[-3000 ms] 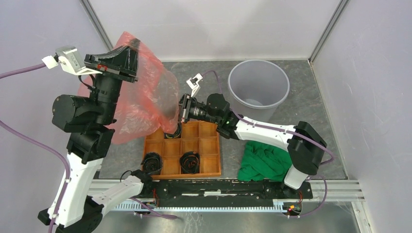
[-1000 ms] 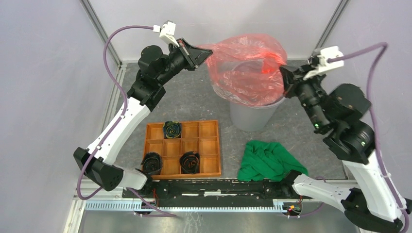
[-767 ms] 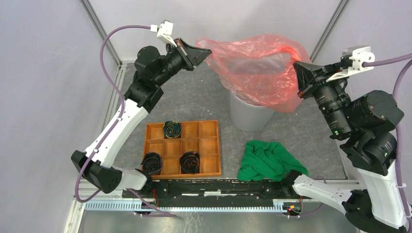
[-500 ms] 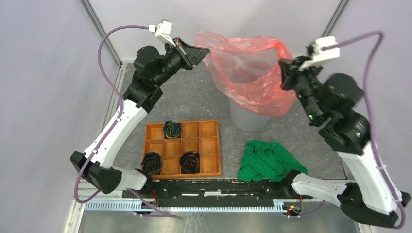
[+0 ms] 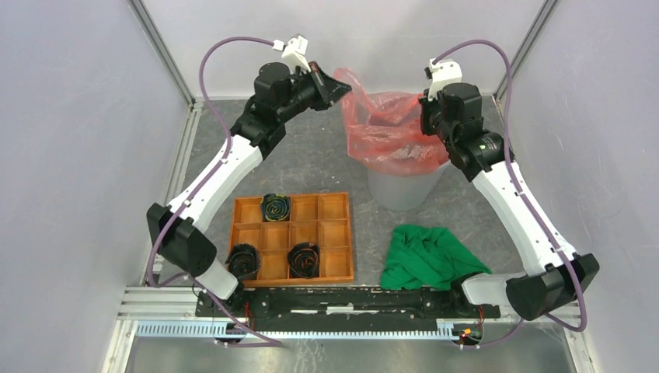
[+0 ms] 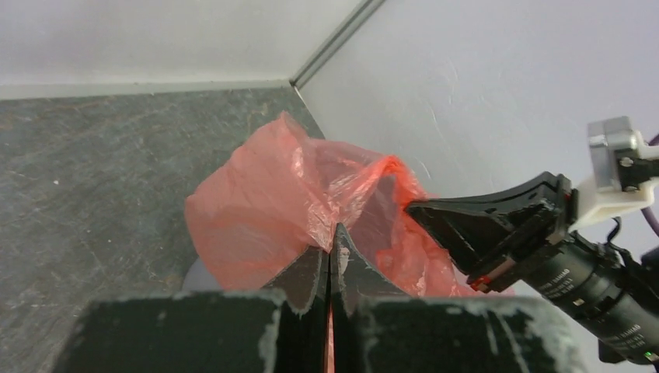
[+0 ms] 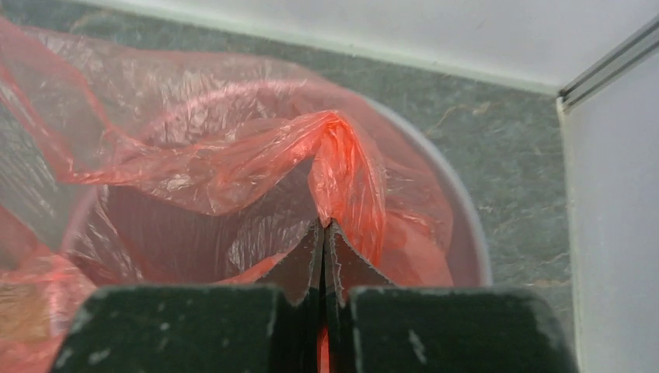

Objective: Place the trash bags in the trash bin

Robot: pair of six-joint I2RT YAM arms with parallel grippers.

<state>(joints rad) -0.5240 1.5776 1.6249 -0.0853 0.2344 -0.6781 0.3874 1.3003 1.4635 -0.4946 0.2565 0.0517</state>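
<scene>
Your 2 arms have just come down and drawn in. Half a second ago they held the bag (image 5: 386,134) stretched wide and high; now it hangs slack over the bin (image 5: 404,189). The right wrist view shows the film sagging inside the grey rim, while from above some of it spills over the near rim.

The left gripper (image 5: 339,83) is pinched together on the bag's left edge, up and to the left of the bin. The right gripper (image 5: 429,118) is pinched on the right edge, just above the rim. I judge the bag is partly in but not yet let go, so you need to lower and release it.

I can read no brand, label or writing on the bag, bin, tray (image 5: 334,233) or cloth (image 5: 423,256).
</scene>
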